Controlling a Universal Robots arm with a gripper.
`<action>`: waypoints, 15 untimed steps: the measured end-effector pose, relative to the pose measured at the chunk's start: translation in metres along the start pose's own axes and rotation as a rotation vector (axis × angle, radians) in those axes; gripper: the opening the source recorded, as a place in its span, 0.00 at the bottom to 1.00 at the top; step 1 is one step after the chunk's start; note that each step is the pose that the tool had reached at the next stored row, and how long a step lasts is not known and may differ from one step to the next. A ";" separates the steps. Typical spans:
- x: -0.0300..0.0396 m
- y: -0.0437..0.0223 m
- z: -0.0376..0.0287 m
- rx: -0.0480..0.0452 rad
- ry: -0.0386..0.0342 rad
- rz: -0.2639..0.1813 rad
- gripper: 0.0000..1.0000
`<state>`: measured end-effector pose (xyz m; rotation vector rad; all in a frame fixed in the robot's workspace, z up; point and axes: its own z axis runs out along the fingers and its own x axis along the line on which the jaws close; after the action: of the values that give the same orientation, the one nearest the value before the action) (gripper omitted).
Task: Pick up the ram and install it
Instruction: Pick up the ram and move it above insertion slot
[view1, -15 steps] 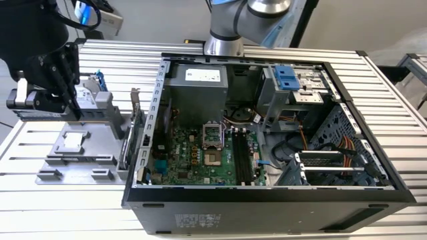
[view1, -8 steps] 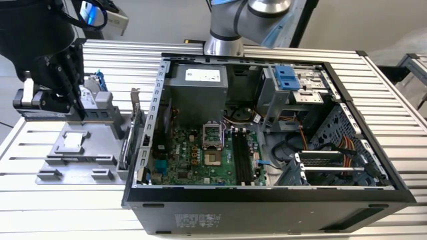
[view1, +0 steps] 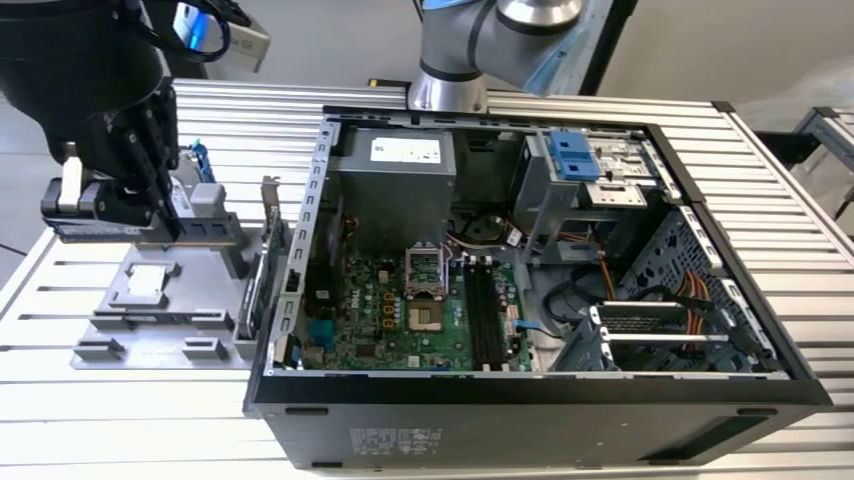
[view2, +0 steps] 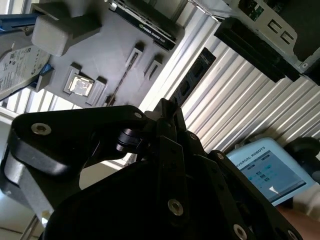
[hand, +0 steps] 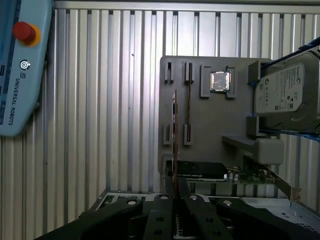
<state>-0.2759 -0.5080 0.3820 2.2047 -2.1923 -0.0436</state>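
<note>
Pinching the ram (hand: 175, 135) between its closed fingers, as far as the first wrist view lets me judge, the hand (hand: 175, 197) hangs above the grey parts tray (hand: 210, 125) on the ribbed tabletop (hand: 100, 100); the ram shows there as a thin brownish edge coming out of the slit where the fingertips meet, so its long axis runs along that slit and its flat faces sit against the finger pads.

Below the hand and just to one side of the held board, a second stick (hand: 188, 105) rests between its pair of tray holders, parallel to the ram; the neighbouring pair of holders looks vacant; the silver hard drive (hand: 287, 95) lies farther off on the same side.

Beyond the hand along the ram's axis stands the upright card (hand: 200, 170), and past it the open computer case (view1: 310, 250); the hand is well apart from the case, wholly outside its wall.

The relation that matters is between the ram's length and the memory slots (view1: 483, 320) on the board inside the case; in the exterior view the slots run roughly front to back, while the tray's holders, and so probably the held ram, run crosswise to them; I judge the two axes close to a right angle, and the exterior view shows the ram itself under the hand's fingers.
</note>
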 end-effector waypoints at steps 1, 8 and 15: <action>0.0000 -0.0010 0.0000 -0.0001 0.0002 0.000 0.00; 0.0000 -0.0075 -0.0004 -0.0006 0.0013 0.000 0.00; 0.0000 -0.0137 -0.0006 -0.0010 0.0022 0.000 0.00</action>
<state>-0.2621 -0.5079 0.3820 2.2030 -2.1908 -0.0422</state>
